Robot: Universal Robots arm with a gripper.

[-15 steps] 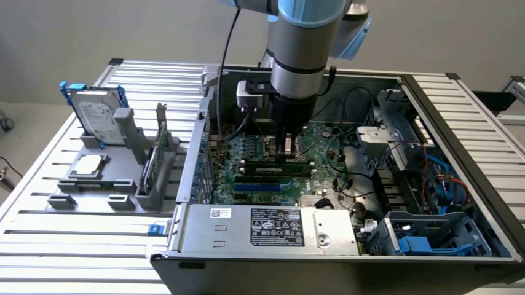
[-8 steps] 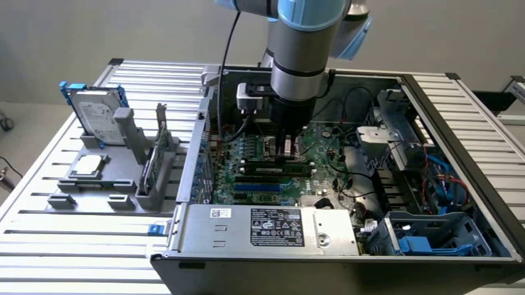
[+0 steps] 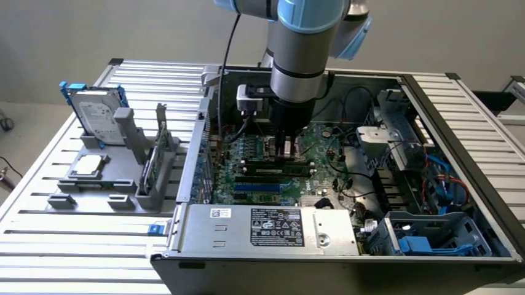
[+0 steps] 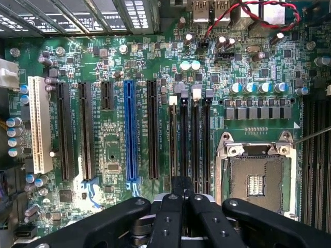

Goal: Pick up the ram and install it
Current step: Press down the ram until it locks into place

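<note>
Open computer case on slatted metal table, plain grey wall behind.

Robotics lab or test bench: open computer case on a slotted aluminium table, grey parts fixture holding a hard drive, industrial robot arm overhead, plain wall behind.

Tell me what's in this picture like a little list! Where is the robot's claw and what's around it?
place: open computer case on a slatted metal table
gripper: shut, down inside the case, just over the black memory slots
ram: cannot tell whether the gripper holds it
beside the case: hard drive and processor chip on a grey holder
</note>
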